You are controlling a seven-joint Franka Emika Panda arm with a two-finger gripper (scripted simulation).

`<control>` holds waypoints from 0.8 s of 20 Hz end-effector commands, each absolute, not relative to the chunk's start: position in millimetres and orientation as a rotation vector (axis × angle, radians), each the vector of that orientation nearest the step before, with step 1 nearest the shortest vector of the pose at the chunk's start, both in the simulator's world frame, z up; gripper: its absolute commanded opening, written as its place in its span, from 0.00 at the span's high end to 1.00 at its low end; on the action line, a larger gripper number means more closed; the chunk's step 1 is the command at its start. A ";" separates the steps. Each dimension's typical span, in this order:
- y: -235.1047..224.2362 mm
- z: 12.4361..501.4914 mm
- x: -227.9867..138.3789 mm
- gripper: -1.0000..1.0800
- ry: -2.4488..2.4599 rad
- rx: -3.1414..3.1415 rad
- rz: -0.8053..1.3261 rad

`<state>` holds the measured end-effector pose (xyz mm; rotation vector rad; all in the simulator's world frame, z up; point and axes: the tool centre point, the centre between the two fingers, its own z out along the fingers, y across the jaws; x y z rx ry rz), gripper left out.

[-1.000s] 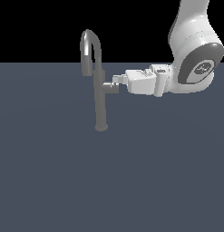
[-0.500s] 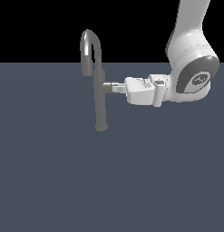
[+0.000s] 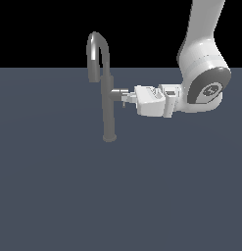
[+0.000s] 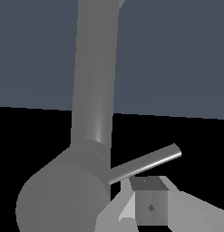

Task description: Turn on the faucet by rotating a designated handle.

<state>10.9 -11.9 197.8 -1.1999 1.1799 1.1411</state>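
Note:
The grey faucet (image 3: 108, 110) stands upright on its round base, its arched spout at the top. The handle (image 3: 118, 92) is a short stub sticking out of the column toward the exterior view's right. My gripper (image 3: 127, 99) is level with the stub's end and right against it. In the wrist view the faucet (image 4: 95, 72) column fills the middle, the handle (image 4: 63, 197) stub is close up, and its thin lever rod (image 4: 145, 162) lies just over my gripper (image 4: 141, 206). The fingers (image 4: 151, 206) look pressed together with nothing between them.
The white arm (image 3: 203, 88) comes down from the upper part of the exterior view's right and bends toward the faucet. A flat dark blue-grey surface (image 3: 117, 196) runs under everything.
The hand has dropped lower and shifted slightly toward the column, staying against the handle's end. The thin lever rod appears to have swung downward with it.

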 end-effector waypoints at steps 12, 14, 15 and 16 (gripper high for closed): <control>-12.7 156.2 26.9 1.00 1.216 -1.179 1.162; -12.8 147.9 29.6 1.00 1.225 -1.174 1.166; -12.9 143.7 30.9 1.00 1.229 -1.172 1.169; -13.0 139.6 32.1 1.00 1.234 -1.170 1.171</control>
